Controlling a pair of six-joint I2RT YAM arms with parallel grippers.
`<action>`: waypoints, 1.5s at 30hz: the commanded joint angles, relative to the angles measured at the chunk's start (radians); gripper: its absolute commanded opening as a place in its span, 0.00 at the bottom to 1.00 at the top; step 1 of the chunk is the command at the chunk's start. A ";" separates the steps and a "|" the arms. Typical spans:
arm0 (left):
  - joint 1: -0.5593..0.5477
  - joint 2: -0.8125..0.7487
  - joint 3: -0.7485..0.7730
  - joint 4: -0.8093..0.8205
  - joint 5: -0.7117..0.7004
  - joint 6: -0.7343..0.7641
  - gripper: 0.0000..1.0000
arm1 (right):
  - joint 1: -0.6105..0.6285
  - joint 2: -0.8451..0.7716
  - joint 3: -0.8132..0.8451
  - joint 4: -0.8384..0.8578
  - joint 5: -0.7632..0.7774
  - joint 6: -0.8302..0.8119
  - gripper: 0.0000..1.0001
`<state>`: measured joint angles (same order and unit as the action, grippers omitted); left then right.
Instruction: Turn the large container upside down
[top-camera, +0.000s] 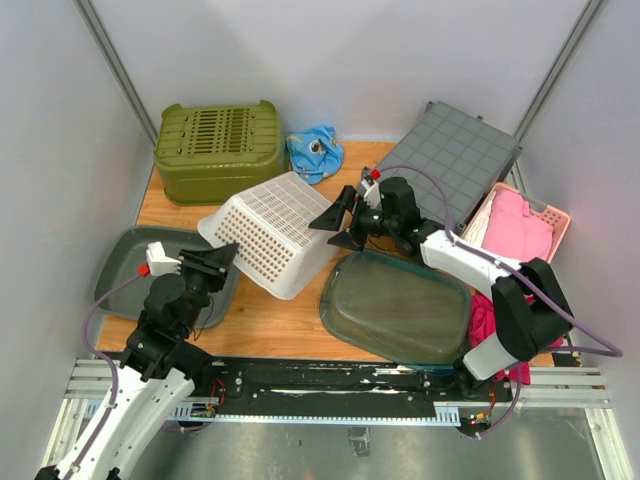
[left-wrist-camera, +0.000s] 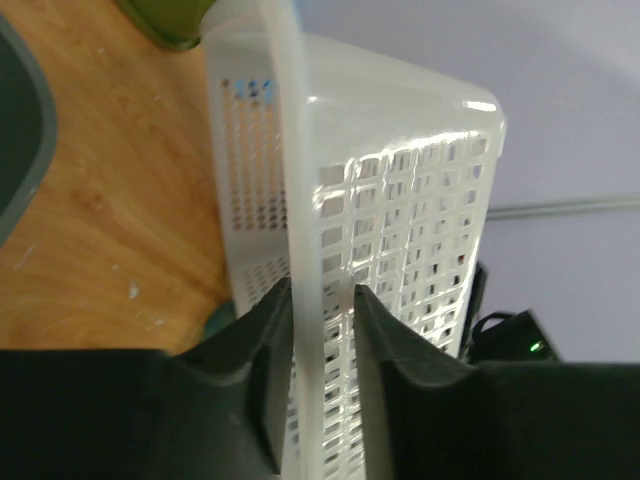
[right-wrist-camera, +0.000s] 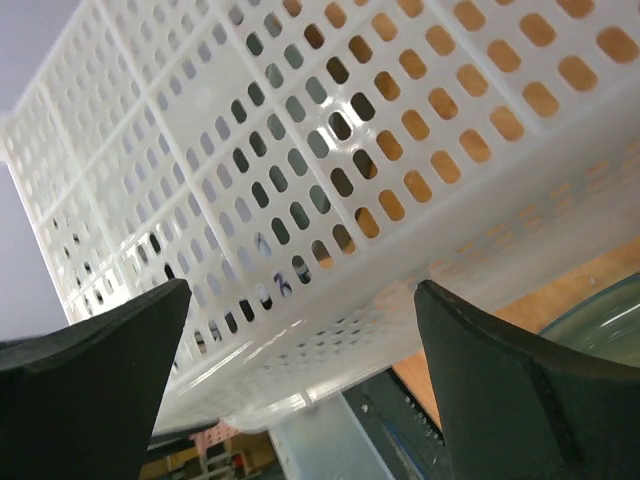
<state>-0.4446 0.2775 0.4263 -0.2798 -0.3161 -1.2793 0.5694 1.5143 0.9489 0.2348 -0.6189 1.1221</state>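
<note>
The large container is a white perforated basket (top-camera: 275, 230), tilted on its side in the middle of the wooden table. My left gripper (top-camera: 222, 255) is slightly open and opening around the basket's rim at its near left corner; in the left wrist view the rim (left-wrist-camera: 310, 250) runs between the two black fingers of that gripper (left-wrist-camera: 322, 300). My right gripper (top-camera: 340, 225) is open wide at the basket's right side. In the right wrist view the basket's slotted bottom and wall (right-wrist-camera: 300, 120) fill the frame just ahead of this gripper (right-wrist-camera: 300, 290), and the fingers do not touch it.
A green crate (top-camera: 218, 148) stands upside down at the back left, with a blue cloth (top-camera: 315, 152) beside it. A grey gridded panel (top-camera: 455, 155) leans at the back right. A pink basket (top-camera: 520, 225) is at the right, a dark tray (top-camera: 125, 265) at the left and a green-tinted tub (top-camera: 397, 305) at the front.
</note>
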 joint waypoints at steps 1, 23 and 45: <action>-0.019 0.005 -0.014 -0.271 0.192 0.127 0.39 | 0.022 0.059 0.108 0.001 0.039 -0.034 0.96; -0.019 0.202 0.305 -0.413 0.005 0.508 0.99 | -0.017 0.014 0.143 -0.237 0.170 -0.205 0.93; -0.019 0.713 0.374 -0.185 0.440 0.647 0.99 | -0.026 -0.396 0.078 -0.677 0.485 -0.543 0.94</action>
<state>-0.4583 0.9668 0.8314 -0.5682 -0.1627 -0.6773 0.5602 1.1965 1.0290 -0.3019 -0.2749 0.7067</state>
